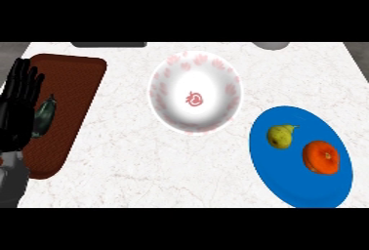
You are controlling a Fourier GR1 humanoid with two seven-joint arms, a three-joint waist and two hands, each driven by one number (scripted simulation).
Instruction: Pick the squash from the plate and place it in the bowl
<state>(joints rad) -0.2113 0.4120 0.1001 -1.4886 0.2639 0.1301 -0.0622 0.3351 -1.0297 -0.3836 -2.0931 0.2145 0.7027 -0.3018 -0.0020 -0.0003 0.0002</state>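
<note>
Pale marbled tabletop [130, 161] fills the view, with a white bowl [195, 92] patterned in pink sitting near its middle and a blue plate [288, 185] to the right, close to the right-hand edge. On the plate lie a yellow-green pear and, just beside it toward the near right, an orange [322, 157] squash; the two look apart or barely touching. A brown tray [72, 97] lies along the left side with a dark green vegetable [48, 113] on it. The left robot hand [17, 105] rests at the left edge over the tray, fingers straight and pointing up, holding nothing. The right robot hand does not show at all, so I judge the task has not yet started: the squash is untouched on the plate and the bowl has nothing in it. The next move seems to call for the right hand to come in from the lower right and close round the squash, keeping clear of the pear on its bowl-facing side. The path from plate to bowl is short and runs up and to the left across bare marble, with nothing standing between them. Room is tighter on the plate's right, where the tabletop ends. A dark flat thing [108, 44] and a grey round thing [271, 45] sit at the far edge, well apart from that path.
</note>
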